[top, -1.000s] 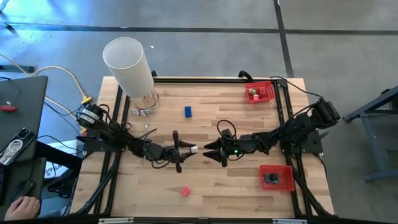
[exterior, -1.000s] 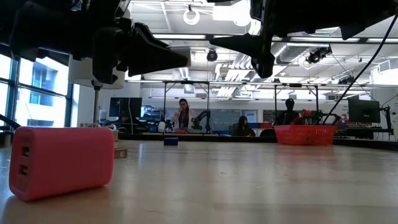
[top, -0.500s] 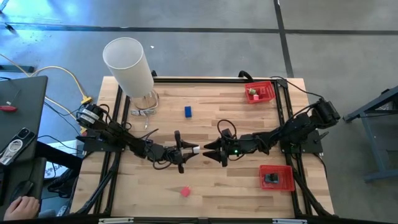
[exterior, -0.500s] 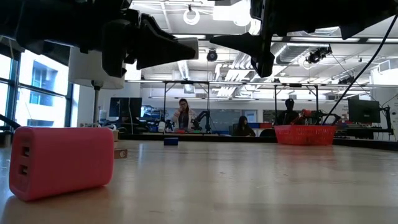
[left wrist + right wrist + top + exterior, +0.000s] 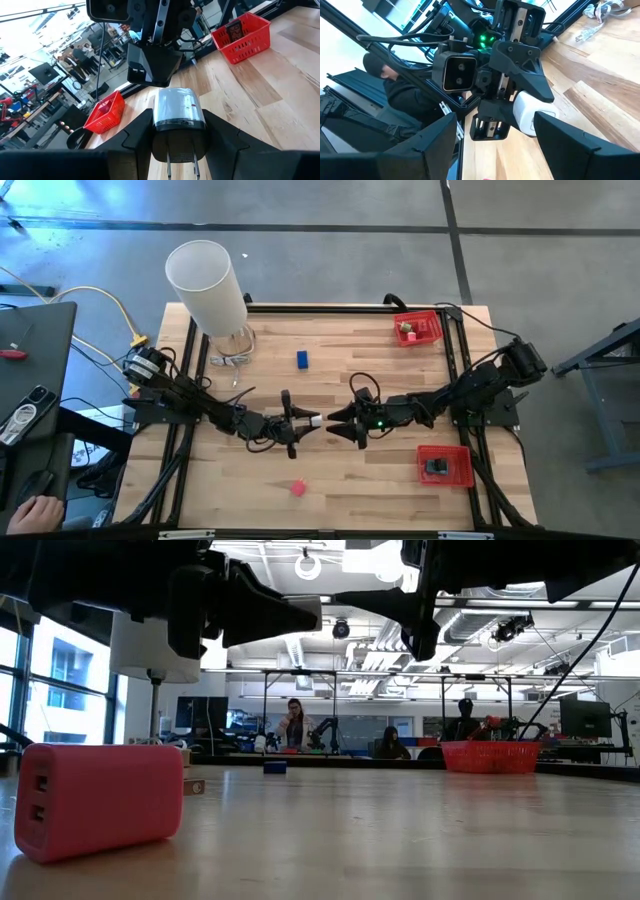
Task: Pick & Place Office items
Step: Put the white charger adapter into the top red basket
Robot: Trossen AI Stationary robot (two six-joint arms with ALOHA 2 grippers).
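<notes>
the left gripper (image 5: 303, 421) is clamped on a white charger (image 5: 172, 107), its free end facing the wide-open, empty right gripper (image 5: 334, 418) just beyond it.

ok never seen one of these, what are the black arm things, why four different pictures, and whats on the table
Those are two robot arms working at a wooden table, filmed by four cameras at once: one overhead, one at table-top height, and one on each arm's wrist.

Overhead, the left gripper and right gripper face each other at mid-table. The left one is shut on a small white plug adapter, prongs towards its own camera. The right one is open just in front of it, possibly to take it over.

On the table lie a blue piece, a pink charger block, large in the low view because it sits close to that camera, two red trays with small items inside, and a tall white cylinder.
</notes>
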